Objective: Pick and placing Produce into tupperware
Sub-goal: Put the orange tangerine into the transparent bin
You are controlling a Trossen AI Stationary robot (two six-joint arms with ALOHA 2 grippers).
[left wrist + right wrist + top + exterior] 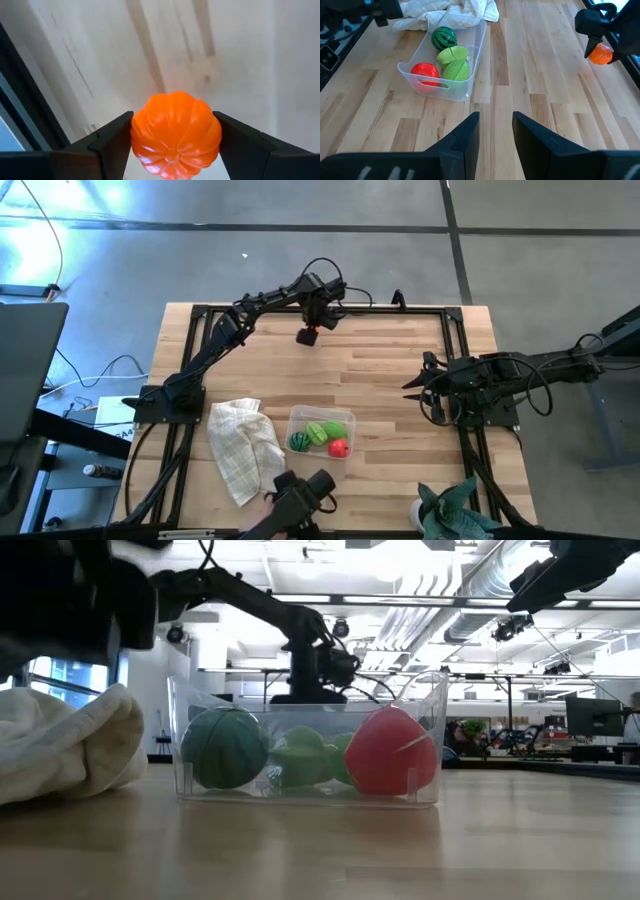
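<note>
Left gripper (309, 336) at far table edge, fingers clamped on orange pumpkin (176, 134). Right gripper (495, 131) waits w/ a small gap, holding nothing. Carry pumpkin high over container (322, 417), center above the other 4 pcs, lower, then release.

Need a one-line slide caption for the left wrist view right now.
Left gripper holds the orange ribbed toy pumpkin between its dark fingers, above the light wooden table.

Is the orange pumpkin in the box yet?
Not yet. The orange pumpkin is held in the left tool, far from the box, which holds four others.
</note>
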